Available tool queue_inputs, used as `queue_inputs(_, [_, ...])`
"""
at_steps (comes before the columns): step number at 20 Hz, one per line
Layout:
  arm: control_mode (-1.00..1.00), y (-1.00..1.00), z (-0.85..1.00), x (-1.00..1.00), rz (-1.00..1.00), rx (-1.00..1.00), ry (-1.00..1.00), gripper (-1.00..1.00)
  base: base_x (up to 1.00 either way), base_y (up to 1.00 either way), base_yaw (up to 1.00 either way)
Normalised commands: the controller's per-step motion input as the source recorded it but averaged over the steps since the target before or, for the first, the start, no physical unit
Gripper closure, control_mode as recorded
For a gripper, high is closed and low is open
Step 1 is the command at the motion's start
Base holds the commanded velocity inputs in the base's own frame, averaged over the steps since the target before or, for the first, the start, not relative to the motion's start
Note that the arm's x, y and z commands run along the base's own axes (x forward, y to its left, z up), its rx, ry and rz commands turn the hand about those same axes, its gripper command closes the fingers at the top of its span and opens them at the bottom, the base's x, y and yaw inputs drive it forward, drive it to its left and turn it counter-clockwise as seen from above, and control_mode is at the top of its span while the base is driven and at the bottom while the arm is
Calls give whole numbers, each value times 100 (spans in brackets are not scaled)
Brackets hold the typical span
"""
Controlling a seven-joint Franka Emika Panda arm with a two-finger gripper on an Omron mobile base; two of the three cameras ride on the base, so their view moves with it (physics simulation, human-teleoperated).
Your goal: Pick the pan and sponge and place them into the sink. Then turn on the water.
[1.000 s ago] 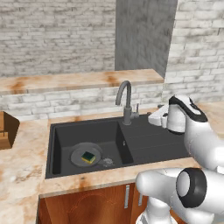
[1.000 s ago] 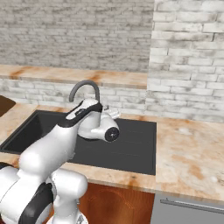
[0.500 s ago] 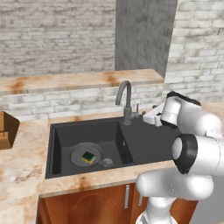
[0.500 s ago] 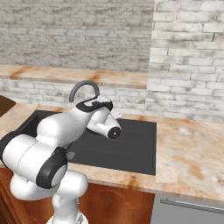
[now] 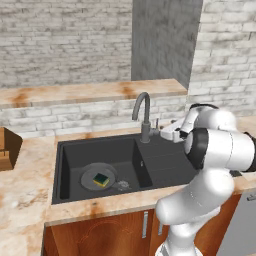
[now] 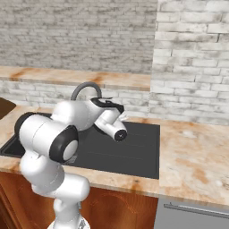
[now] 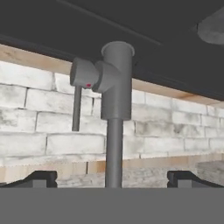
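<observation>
The dark grey pan [image 5: 89, 178] lies in the left basin of the black sink [image 5: 165, 165], and the yellow and green sponge [image 5: 101, 179] rests on it. My gripper [image 5: 168, 133] hovers open just right of the faucet [image 5: 144, 112], level with its base. The hand view is rolled upside down. In it the faucet body [image 7: 117, 78] and its thin side lever [image 7: 77, 109] stand straight ahead, and the faucet's stem runs down between my two wide-apart fingertips [image 7: 41, 178]. Nothing is held.
A brick backsplash and a raised stone ledge [image 5: 90, 92] run behind the sink. A brown wooden box [image 5: 7, 147] stands on the counter at the far left. My arm's elbow [image 6: 49, 134] hangs over the sink's front [image 6: 134, 154].
The hand has slid left along the back of the sink toward the faucet, and the elbow has swung upward. Pan and sponge have not moved. The jaws stay open.
</observation>
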Motion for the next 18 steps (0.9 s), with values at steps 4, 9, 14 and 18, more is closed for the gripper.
queue_inputs(4, [-100,0,-18,44,0,1,0,-100,0,0,0])
queue_inputs(9, [-100,0,-17,41,0,0,0,-100,0,0,0])
queue_inputs(14, [-100,0,-7,41,0,0,0,-100,0,0,0])
queue_inputs(18, [-100,0,-13,47,-1,0,0,-100,0,0,0])
